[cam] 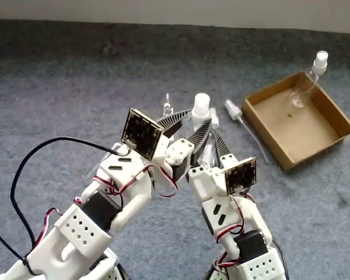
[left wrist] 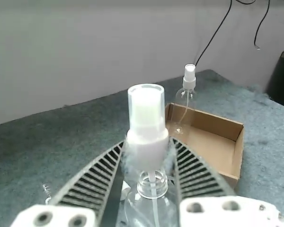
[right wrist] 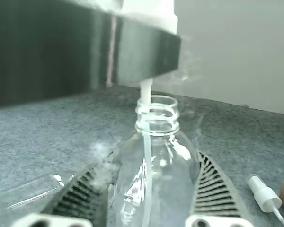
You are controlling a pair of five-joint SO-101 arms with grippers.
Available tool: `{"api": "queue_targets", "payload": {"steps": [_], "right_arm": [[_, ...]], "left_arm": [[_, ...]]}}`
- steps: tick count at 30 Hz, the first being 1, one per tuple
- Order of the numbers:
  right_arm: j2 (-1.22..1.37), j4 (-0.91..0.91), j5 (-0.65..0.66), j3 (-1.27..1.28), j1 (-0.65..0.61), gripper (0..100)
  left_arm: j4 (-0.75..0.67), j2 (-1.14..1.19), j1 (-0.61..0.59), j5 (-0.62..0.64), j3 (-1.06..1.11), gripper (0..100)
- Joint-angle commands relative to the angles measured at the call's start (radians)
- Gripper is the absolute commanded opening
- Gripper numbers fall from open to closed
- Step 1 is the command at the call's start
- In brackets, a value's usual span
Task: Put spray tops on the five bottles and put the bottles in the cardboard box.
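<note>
we see the left gripper closed on a white spray top, holding it just above the open neck of a clear bottle, its dip tube running down inside. the right gripper is clamped around that bottle's body, keeping it upright. a capped bottle stands in the far corner of the cardboard box. a loose spray top lies on the grey carpet just beside the box.
</note>
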Motion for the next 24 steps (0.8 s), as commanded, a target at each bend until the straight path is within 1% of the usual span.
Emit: {"api": "queue_targets", "payload": {"steps": [1, 11, 17, 24], "right_arm": [[-0.012, -0.005, -0.002, 0.137, 0.004, 13.2], [-0.015, -0.008, -0.002, 0.137, 0.005, 13.2], [-0.015, -0.007, -0.002, 0.136, 0.088, 13.2], [-0.015, -0.007, 0.0, 0.137, 0.097, 13.2]], "left_arm": [[0.011, 0.001, 0.016, 0.012, 0.005, 0], [0.015, 0.001, 0.015, 0.009, 0.044, 0], [0.014, 0.001, 0.016, 0.008, 0.076, 0], [0.015, 0.002, 0.018, 0.008, 0.079, 0]]}}
